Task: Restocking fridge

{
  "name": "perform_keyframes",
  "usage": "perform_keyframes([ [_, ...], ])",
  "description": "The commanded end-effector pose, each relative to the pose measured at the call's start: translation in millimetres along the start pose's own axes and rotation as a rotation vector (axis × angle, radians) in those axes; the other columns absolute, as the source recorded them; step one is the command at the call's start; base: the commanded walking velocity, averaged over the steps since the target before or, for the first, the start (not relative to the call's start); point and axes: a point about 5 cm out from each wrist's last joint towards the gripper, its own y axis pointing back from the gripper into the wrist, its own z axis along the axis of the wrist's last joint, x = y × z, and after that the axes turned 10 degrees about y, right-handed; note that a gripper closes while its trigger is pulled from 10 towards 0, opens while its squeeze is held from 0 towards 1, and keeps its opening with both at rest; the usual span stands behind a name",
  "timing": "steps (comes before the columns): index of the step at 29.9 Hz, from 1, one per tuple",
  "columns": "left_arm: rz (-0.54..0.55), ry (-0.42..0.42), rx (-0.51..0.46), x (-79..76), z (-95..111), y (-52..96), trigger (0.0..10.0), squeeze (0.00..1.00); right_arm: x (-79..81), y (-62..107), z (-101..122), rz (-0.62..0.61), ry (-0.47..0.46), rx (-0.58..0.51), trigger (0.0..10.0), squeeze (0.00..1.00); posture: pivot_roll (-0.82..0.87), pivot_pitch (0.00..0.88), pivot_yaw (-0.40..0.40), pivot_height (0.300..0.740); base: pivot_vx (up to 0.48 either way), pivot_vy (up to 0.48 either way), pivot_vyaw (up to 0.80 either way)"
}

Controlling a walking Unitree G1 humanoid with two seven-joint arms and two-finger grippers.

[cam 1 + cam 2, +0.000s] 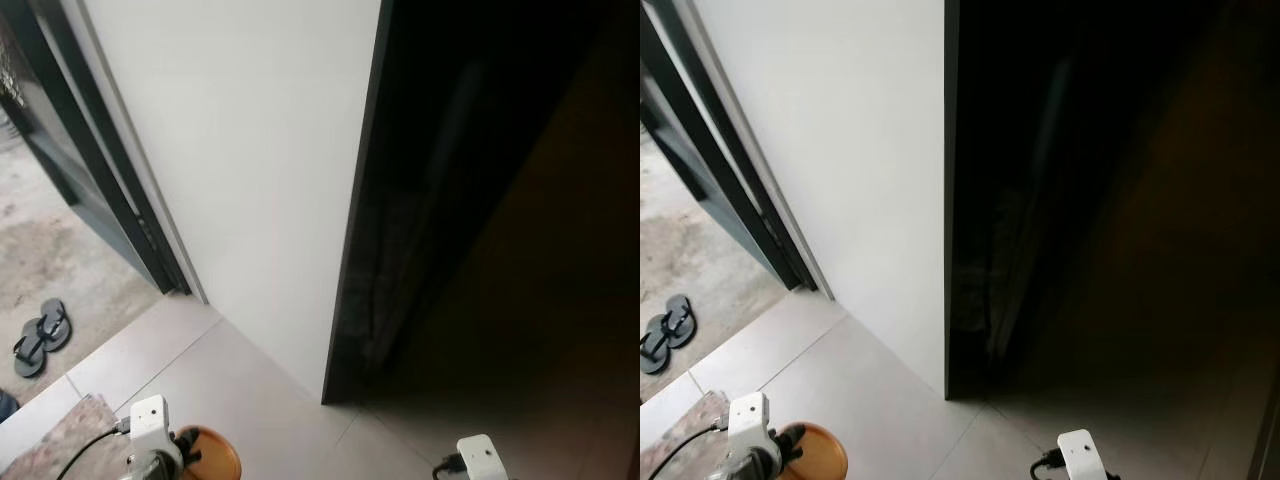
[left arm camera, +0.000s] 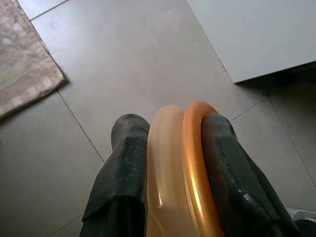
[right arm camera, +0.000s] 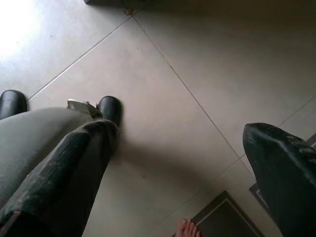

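Item, one: orange round container [image 2: 185, 182], a translucent pale lid or rim against an orange rim, pinched edge-on between the two black fingers of the left gripper [image 2: 173, 163], jaws clamped on it; in the head views it shows as an orange disc [image 1: 208, 455] at about 7 o'clock, low beside the left wrist. Handling, judged: probably light, stiff plastic with a glossy, likely slippery rim; the hold across the rim is narrow, so it may pivot if swung, and a grip deeper over the rim would seem safer; contents cannot be told. Right gripper [image 3: 192, 163], one: carried empty over the floor tiles [image 3: 163, 98], fingers wide apart. Tall dark panel [image 1: 350, 260], one, standing from 12 o'clock down to centre against a white wall [image 1: 240, 150], perhaps the fridge side, not certain. Slippers [image 1: 40, 335], one pair, at 9 o'clock beyond the doorway. Rug [image 2: 24, 64], one, at 8 o'clock. Toes of a bare foot [image 3: 187, 228], one, at the frame edge in the right wrist view beside a dark mat [image 3: 227, 219]
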Motion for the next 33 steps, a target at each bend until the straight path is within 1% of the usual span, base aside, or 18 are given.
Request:
perform_keyframes([
  [1,0.024,-0.014,0.040,8.2,-10.3,2.6,10.0,0.00,2.4,1.5,-9.8,0.005,-0.003,0.030,10.0,0.00,0.02,0.081,0.012,0.740,0.000,0.000,-0.77],
  [8,0.022,-0.015,0.047,6.2,-15.1,2.8,10.0,0.00,1.1,1.9,-10.9,-0.038,-0.038,0.024,10.0,0.00,-0.01,0.083,0.017,0.740,0.000,0.000,-0.08],
  [10,0.020,-0.028,0.054,5.6,-16.9,2.9,10.0,0.00,0.8,2.0,-10.3,-0.047,-0.041,0.012,10.0,0.00,-0.01,0.083,0.022,0.740,0.000,0.000,0.00],
  [11,0.018,-0.034,0.057,5.1,-17.9,3.0,10.0,0.00,0.0,2.2,-10.2,-0.071,-0.051,0.004,10.0,0.00,-0.01,0.080,0.023,0.740,0.000,0.000,0.00],
  [13,0.016,-0.038,0.059,4.6,-19.2,3.1,10.0,0.00,-3.5,3.3,-9.5,-0.156,-0.070,-0.021,10.0,0.00,-0.02,0.082,0.024,0.740,0.000,0.000,0.00],
  [15,0.014,-0.040,0.061,4.5,-20.5,3.3,10.0,0.00,-7.2,5.2,-9.1,-0.266,-0.104,-0.049,10.0,0.00,-0.03,0.080,0.028,0.740,0.000,0.000,0.00],
  [16,0.013,-0.044,0.064,4.2,-21.5,3.4,10.0,0.00,-7.8,5.9,-8.5,-0.290,-0.120,-0.065,10.0,0.00,-0.03,0.080,0.028,0.740,0.000,0.000,0.00],
  [18,0.011,-0.048,0.067,3.3,-23.0,3.5,10.0,0.00,-8.7,6.9,-7.7,-0.319,-0.147,-0.089,10.0,0.00,-0.03,0.080,0.028,0.740,0.000,0.000,0.00],
  [19,0.010,-0.050,0.069,2.9,-24.2,3.7,10.0,0.00,-8.7,7.7,-7.3,-0.336,-0.181,-0.109,10.0,0.00,-0.04,0.077,0.028,0.740,0.000,0.000,0.00],
  [20,0.009,-0.051,0.070,2.5,-25.6,3.8,10.0,0.00,-8.7,9.2,-6.4,-0.363,-0.243,-0.148,10.0,0.00,-0.04,0.074,0.028,0.740,0.000,0.000,0.00],
  [25,0.008,-0.062,0.080,1.2,-31.0,4.6,10.0,0.00,-9.1,12.3,-3.9,-0.418,-0.298,-0.213,10.0,0.00,-0.05,0.071,0.028,0.740,0.000,0.000,0.00],
  [27,0.008,-0.063,0.081,1.0,-31.5,4.6,10.0,0.00,-9.1,12.6,-3.4,-0.421,-0.300,-0.221,10.0,0.00,-0.05,0.071,0.028,0.740,0.000,0.000,0.00],
  [28,0.008,-0.065,0.083,0.4,-32.6,4.7,10.0,0.00,-69.3,18.3,42.6,-0.508,-0.299,-0.357,10.0,0.00,-0.04,0.067,0.027,0.740,0.000,0.000,0.00],
  [29,0.007,-0.067,0.085,0.0,-33.2,4.7,10.0,0.00,-89.8,24.0,62.2,-0.544,-0.300,-0.422,10.0,0.00,-0.04,0.065,0.025,0.740,0.000,0.000,0.00],
  [30,0.007,-0.067,0.085,0.0,-33.2,4.7,10.0,0.00,-89.8,24.0,62.2,-0.544,-0.300,-0.422,10.0,0.00,-0.04,0.065,0.025,0.740,0.000,0.000,0.00],
  [31,0.006,-0.070,0.086,-0.8,-34.3,4.8,10.0,0.00,-105.7,31.5,81.8,-0.586,-0.309,-0.506,10.0,0.00,-0.05,0.062,0.024,0.740,0.000,0.000,0.00],
  [32,0.005,-0.071,0.088,-1.7,-35.8,4.9,10.0,0.00,-110.6,36.6,91.5,-0.617,-0.344,-0.576,10.0,0.00,-0.04,0.059,0.024,0.740,0.000,0.000,0.00],
  [33,0.005,-0.071,0.088,-1.7,-35.8,4.9,10.0,0.00,-110.6,36.6,91.5,-0.617,-0.344,-0.576,10.0,0.00,-0.04,0.059,0.024,0.740,0.000,0.000,0.00],
])
